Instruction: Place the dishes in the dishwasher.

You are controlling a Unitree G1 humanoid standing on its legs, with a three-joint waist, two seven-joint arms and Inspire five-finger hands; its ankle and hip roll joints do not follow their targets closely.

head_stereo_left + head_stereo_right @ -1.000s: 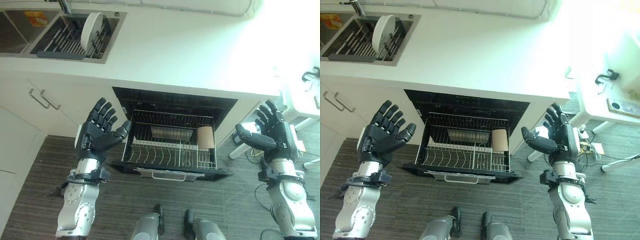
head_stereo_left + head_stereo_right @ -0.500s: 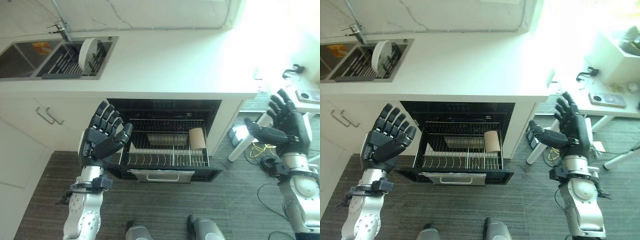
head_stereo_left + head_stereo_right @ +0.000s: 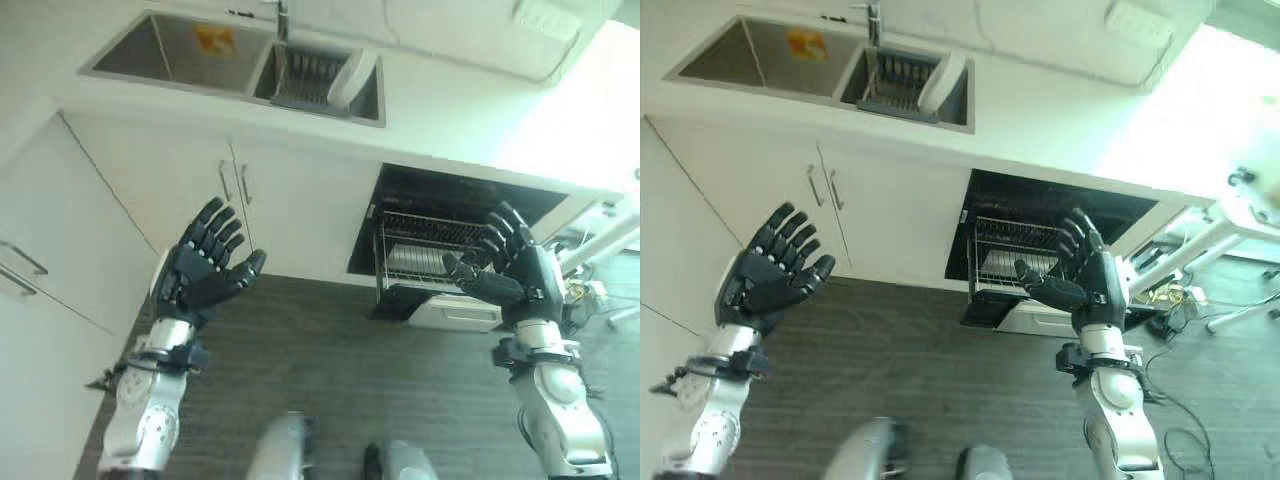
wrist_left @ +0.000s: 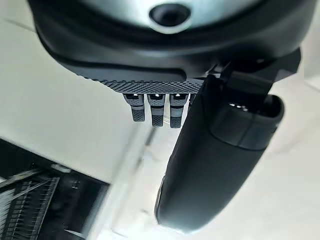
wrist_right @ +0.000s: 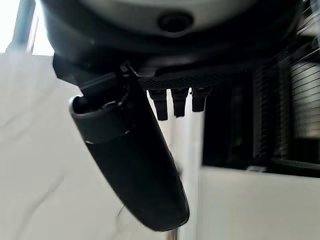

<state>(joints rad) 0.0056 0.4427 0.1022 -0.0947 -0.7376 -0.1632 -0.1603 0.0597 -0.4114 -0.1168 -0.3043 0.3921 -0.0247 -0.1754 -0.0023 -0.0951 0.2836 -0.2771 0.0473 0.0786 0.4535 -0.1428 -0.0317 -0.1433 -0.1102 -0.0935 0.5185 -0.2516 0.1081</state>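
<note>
I find no legible text, number, brand or sign anywhere before me. The one candidate is an orange-yellow sticker [image 3: 805,44] on the back wall of the sink [image 3: 735,72]'s left basin; any print on it is too small and blurred for me to read.

White kitchen front over dark wood-grain floor

We see a white countertop [image 3: 1040,110] with a steel double sink [image 3: 770,60] and chrome tap [image 3: 875,18], white cupboard doors with slim metal bar handles [image 3: 822,187] beneath, and a dark striped plank floor [image 3: 930,380].
</note>
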